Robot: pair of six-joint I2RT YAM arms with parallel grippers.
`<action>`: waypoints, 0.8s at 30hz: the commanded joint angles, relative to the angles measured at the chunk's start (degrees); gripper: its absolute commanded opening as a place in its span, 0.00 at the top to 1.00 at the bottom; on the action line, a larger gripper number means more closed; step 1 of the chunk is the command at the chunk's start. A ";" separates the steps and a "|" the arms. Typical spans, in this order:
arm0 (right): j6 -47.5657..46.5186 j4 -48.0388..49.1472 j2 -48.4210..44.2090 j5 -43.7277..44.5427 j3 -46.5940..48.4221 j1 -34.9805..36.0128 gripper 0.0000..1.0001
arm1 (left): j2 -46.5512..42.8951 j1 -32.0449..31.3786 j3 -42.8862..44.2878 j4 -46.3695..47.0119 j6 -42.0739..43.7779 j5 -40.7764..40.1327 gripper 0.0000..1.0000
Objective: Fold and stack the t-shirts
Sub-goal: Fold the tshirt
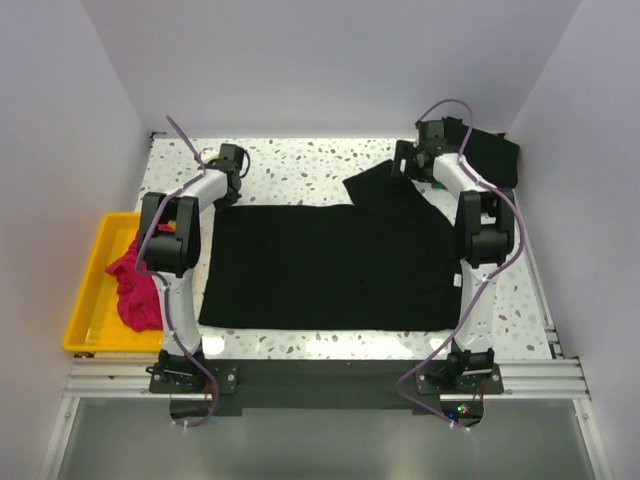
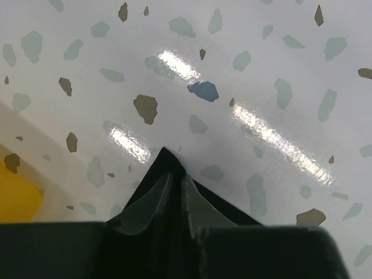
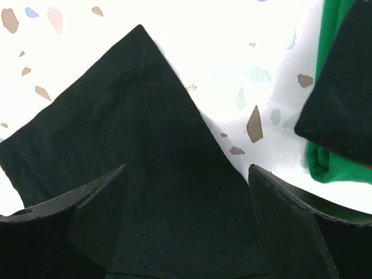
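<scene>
A large black t-shirt (image 1: 330, 265) lies spread flat across the middle of the table. My left gripper (image 1: 236, 170) is at the shirt's far left corner. In the left wrist view its jaws (image 2: 177, 180) are pressed together on a pointed tip of the black cloth (image 2: 165, 156). My right gripper (image 1: 408, 162) hovers over the far right sleeve (image 1: 375, 185). Its fingers stand wide apart (image 3: 187, 168) with the sleeve (image 3: 145, 116) lying flat between them, not pinched. A magenta-pink t-shirt (image 1: 135, 285) lies bunched in the tray. A green t-shirt (image 3: 325, 165) lies under a folded black cloth (image 3: 343, 87).
The yellow tray (image 1: 90, 300) sits at the table's left edge, beside the left arm. A folded black cloth (image 1: 492, 155) rests in the back right corner near the wall. White walls close in the table on three sides.
</scene>
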 commanded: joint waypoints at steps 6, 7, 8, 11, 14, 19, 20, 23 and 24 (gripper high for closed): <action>-2.58 -1.84 3.57 2.97 5.68 1.73 0.14 | 1.04 0.96 -1.04 0.49 -0.44 0.36 1.00; -2.84 -2.28 4.79 3.59 7.16 2.08 0.14 | 0.95 0.96 -1.04 0.49 -0.44 0.44 1.00; -3.36 -2.64 5.33 4.99 7.79 2.17 0.14 | 0.86 0.96 -1.12 0.49 -0.44 0.62 1.00; -3.72 -3.60 7.26 6.75 9.81 2.87 0.14 | 0.68 0.96 -1.21 0.75 -0.35 0.97 1.00; -3.72 -4.13 8.49 7.55 10.96 3.40 0.15 | 0.51 0.96 -1.47 0.93 -0.35 1.23 1.00; -2.32 -3.26 7.62 7.90 9.12 3.58 0.28 | -0.19 0.96 -1.56 1.19 -0.27 1.32 1.00; -1.79 -2.82 6.57 7.73 8.42 3.49 0.31 | -0.37 0.96 -1.56 1.28 -0.18 1.32 1.00; -0.65 -2.11 5.25 6.85 7.27 3.58 0.44 | -1.07 0.96 -1.56 1.63 0.00 1.50 1.00; -0.56 -2.46 4.81 6.85 7.44 3.58 0.50 | -1.34 0.96 -1.65 1.72 -0.09 1.50 1.00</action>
